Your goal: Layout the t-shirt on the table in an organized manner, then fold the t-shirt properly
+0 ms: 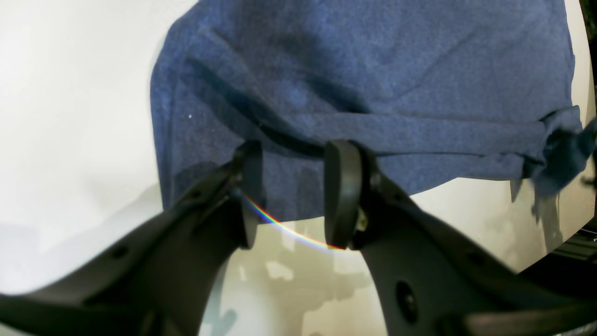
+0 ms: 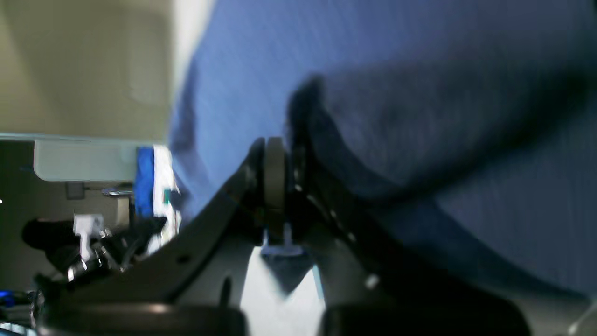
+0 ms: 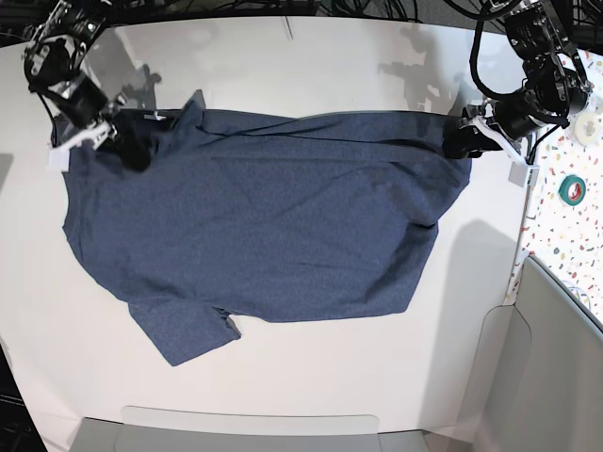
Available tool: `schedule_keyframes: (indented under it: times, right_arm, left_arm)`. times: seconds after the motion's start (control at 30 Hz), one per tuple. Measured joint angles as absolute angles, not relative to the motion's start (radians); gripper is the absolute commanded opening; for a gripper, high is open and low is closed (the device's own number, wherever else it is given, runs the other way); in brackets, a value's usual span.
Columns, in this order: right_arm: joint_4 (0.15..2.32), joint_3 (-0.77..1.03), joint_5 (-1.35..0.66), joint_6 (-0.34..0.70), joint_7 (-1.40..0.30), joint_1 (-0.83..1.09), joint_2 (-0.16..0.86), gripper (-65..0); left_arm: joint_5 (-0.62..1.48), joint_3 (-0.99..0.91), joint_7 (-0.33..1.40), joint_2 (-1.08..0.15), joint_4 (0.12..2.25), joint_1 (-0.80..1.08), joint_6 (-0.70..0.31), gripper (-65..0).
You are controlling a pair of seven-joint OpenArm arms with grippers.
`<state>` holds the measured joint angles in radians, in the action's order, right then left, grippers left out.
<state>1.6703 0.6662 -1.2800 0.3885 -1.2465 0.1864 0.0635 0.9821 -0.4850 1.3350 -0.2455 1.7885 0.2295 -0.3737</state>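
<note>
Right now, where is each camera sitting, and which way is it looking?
Left wrist: sits on the left arm, looks past its open fingers at the shirt edge on the table.
Right wrist: sits on the right arm, close behind shut fingers pinching shirt cloth.
Base: up high, looking straight down on the table, shirt and both arms.
All three share the shirt.

Along the right edge of the base view runs a speckled terrazzo-patterned strip (image 3: 573, 174), with a green roll of tape (image 3: 571, 189) lying on it at mid-height. Below it, in the lower right corner, stands a pale grey panel (image 3: 556, 358). Dark cables (image 3: 377, 8) bunch along the top edge. Light is even and bright, throwing soft grey shadows. In the right wrist view, a beige wall (image 2: 84, 65) fills the upper left.
</note>
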Motion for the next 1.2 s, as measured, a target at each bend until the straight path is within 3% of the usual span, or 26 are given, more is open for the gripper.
schedule_keyframes:
  times: [0.33,0.57,0.63,0.87,0.97,1.2]
  right_arm:
    - [1.583,0.57,-1.042,0.389,-1.222,-0.029,-0.059,-65.0]
    - [1.455,0.571,-1.0,0.388,-1.219,-0.075,-0.056,-65.0]
    - [1.453,0.572,-0.996,0.388,-1.219,-0.07,-0.056,-57.3]
    - [1.456,0.573,-1.008,0.389,-1.222,-0.069,-0.017,-17.7]
    - [1.456,0.575,-1.046,0.389,-1.222,-0.069,0.03,-12.5]
    - [1.478,0.592,-1.323,0.389,-1.224,0.004,0.118,-12.4]
  left_arm:
    - [0.979,-0.485,1.335,-0.245,1.789,0.244,-0.373,-44.8]
    - [0.979,-0.485,1.335,-0.244,1.789,0.244,-0.373,-44.8]
    - [0.979,-0.485,1.335,-0.245,1.789,0.244,-0.374,-44.8]
    - [0.979,-0.485,1.335,-0.245,1.789,0.244,-0.373,-44.8]
    - [0.979,-0.485,1.335,-0.244,1.789,0.246,-0.374,-44.8]
    - [0.979,-0.485,1.334,-0.244,1.789,0.257,-0.374,-44.8]
